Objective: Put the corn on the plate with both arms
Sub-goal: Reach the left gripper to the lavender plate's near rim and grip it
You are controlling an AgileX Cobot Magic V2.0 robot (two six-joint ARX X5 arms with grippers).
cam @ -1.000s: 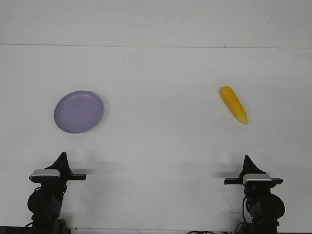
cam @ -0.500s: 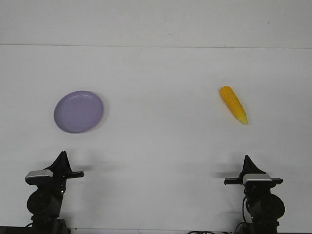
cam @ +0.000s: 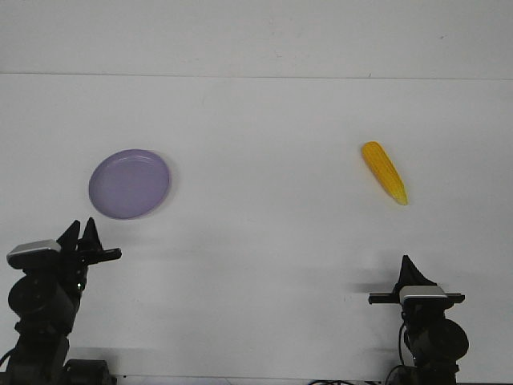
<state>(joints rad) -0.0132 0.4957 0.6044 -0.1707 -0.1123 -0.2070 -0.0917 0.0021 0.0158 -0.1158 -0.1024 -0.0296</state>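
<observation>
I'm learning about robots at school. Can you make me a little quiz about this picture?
1. True or false: the corn is lying on the plate.
2. Which gripper is nearer the plate: A) left gripper B) right gripper?
3. Fill in: the corn's pointed tip aims toward the ____ arm's side of the table.

Key: 1 false, the corn lies apart on the table. 2 A. 3 right.
</observation>
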